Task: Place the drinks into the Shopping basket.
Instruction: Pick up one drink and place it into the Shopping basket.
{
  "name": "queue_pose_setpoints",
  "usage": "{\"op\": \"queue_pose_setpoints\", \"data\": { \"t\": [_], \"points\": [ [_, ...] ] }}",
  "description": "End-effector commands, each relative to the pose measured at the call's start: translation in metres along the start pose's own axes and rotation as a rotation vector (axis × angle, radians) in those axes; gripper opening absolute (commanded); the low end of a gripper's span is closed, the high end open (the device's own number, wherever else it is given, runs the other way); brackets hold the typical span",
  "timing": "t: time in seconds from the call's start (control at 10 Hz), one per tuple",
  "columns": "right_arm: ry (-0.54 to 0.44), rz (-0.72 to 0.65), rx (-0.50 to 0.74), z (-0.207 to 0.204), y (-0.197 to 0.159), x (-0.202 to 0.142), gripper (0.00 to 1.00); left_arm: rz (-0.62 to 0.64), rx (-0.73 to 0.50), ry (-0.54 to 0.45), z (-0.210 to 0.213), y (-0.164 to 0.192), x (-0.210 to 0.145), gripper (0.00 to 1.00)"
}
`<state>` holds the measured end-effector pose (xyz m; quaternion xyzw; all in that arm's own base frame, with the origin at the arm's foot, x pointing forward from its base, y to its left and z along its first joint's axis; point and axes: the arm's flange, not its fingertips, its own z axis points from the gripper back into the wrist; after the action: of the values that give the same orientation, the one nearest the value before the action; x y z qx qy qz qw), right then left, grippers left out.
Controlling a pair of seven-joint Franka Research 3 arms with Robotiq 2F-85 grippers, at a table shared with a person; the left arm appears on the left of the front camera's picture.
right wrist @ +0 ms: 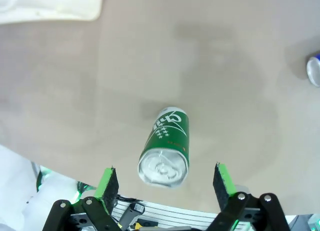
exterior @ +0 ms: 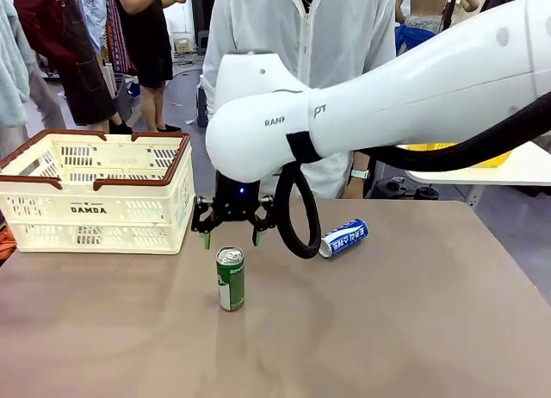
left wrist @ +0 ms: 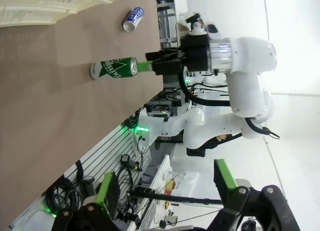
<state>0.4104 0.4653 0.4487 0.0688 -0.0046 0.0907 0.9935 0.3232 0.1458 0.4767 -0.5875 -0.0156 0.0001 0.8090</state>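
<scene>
In the front view a green can [exterior: 230, 279] stands upright on the brown table [exterior: 413, 329] just beneath the right gripper [exterior: 231, 237], whose jaws hang spread above it; a blue can [exterior: 343, 238] lies on its side further right, and the Shopping basket [exterior: 95, 210] sits at the table's far left, with people standing behind. The left wrist view has the left gripper [left wrist: 165, 183] gaping wide, holding nothing. From the right wrist the green pads [right wrist: 107, 183] straddle the can without touching it; it is probably light, thin-walled and slick, so a gentle squeeze mid-body seems best.
</scene>
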Motion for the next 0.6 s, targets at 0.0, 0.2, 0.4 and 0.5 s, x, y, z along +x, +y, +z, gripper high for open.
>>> {"op": "queue_pose_setpoints", "data": {
  "t": [0.0, 0.2, 0.4, 0.5],
  "points": [
    [0.001, 0.049, 0.08, 0.045, -0.038, -0.019, 1.0, 0.002, 0.0, -0.01, 0.0, -0.001, -0.001, 1.0],
    [0.066, 0.06, 0.196, 0.089, -0.109, -0.042, 1.0, 0.002, 0.0, -0.01, 0.0, -0.001, -0.001, 1.0],
    [0.124, -0.075, 0.426, 0.121, -0.242, -0.082, 1.0, 0.002, 0.0, -0.01, 0.0, -0.001, -0.001, 1.0],
    [0.162, -0.122, 0.612, 0.13, -0.313, -0.102, 1.0, 0.002, 0.0, -0.01, 0.0, -0.001, -0.001, 1.0]
  ]
}}
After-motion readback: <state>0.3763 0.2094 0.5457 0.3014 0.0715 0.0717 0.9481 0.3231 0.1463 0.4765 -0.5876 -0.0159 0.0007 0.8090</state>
